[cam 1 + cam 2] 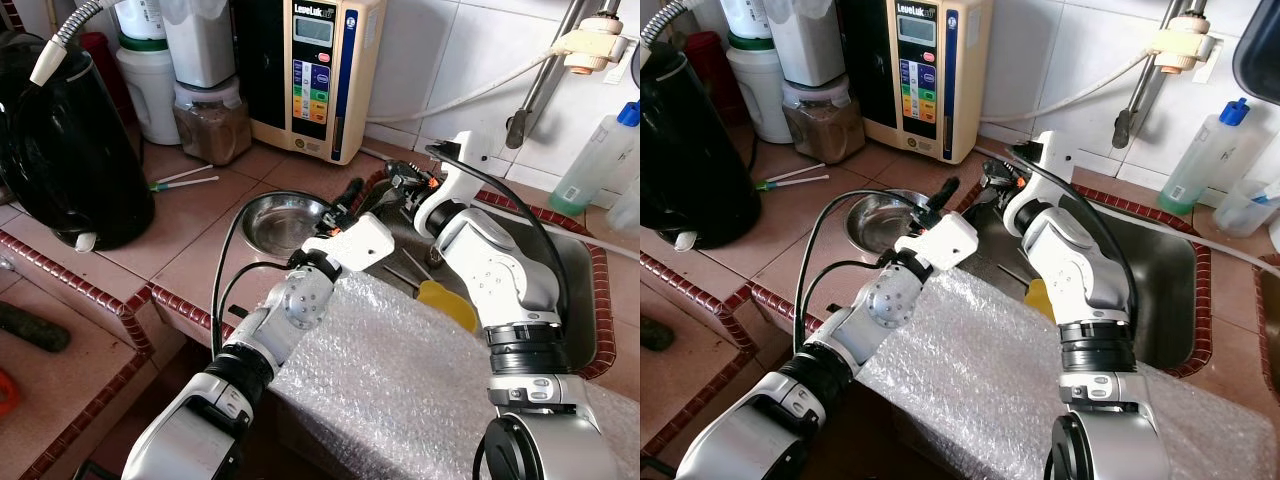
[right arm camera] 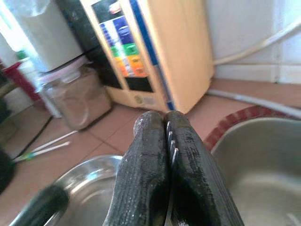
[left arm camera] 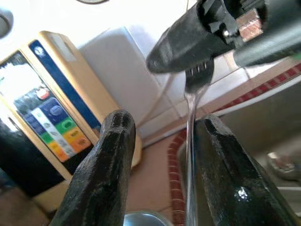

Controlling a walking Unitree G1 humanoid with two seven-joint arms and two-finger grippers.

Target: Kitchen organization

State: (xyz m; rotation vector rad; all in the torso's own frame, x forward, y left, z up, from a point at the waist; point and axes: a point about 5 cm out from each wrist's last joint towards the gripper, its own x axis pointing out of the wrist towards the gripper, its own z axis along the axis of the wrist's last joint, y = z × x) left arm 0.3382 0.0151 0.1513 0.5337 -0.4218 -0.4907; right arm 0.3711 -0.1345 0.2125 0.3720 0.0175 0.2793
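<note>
A metal fork (image 3: pixel 189 141) hangs by its tines from my right gripper (image 2: pixel 165 117), which is shut on it over the far-left corner of the steel sink (image 1: pixel 572 275). My left gripper (image 3: pixel 164 123) is open, one black finger on each side of the fork's handle. The handle runs close to one of those fingers (image 3: pixel 225 174), and I cannot tell whether they touch. From the head views, both grippers meet just right of an empty steel bowl (image 1: pixel 257 207) on the tiled counter.
A cream water ioniser (image 1: pixel 315 70), a jar of brown powder (image 1: pixel 212 122) and a black kettle (image 1: pixel 60 150) stand on the counter behind. A yellow utensil (image 1: pixel 447 302) lies in the sink. Bubble wrap (image 1: pixel 400 390) covers the front edge. A plastic bottle (image 1: pixel 590 160) stands at the right.
</note>
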